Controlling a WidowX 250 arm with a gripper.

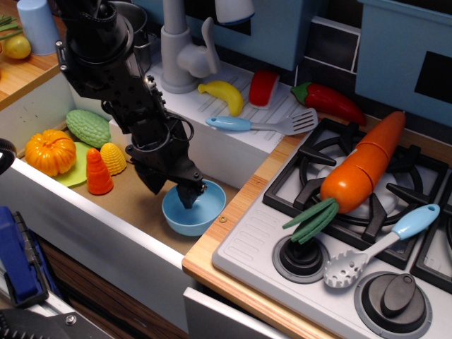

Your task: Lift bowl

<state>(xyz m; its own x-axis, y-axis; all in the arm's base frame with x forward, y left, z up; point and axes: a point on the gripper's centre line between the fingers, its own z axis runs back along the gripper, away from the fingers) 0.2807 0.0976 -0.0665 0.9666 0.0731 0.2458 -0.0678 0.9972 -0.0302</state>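
Note:
The light-blue bowl [203,212] sits on the brown sink floor [134,205], near the wooden counter edge. My black gripper [173,192] is lowered onto its back-left rim. One finger [189,196] reaches inside the bowl and the other [157,185] is outside on the left. The jaws are apart, with the rim between them. The bowl rests on the sink floor.
An orange pumpkin [49,152], green gourd [88,127], orange cone [97,173] and yellow corn [113,157] lie to the left in the sink. A banana [222,95] and spatula [261,125] are on the drainboard. A carrot [364,166] and slotted spoon [381,244] are on the stove. The faucet [180,49] is behind.

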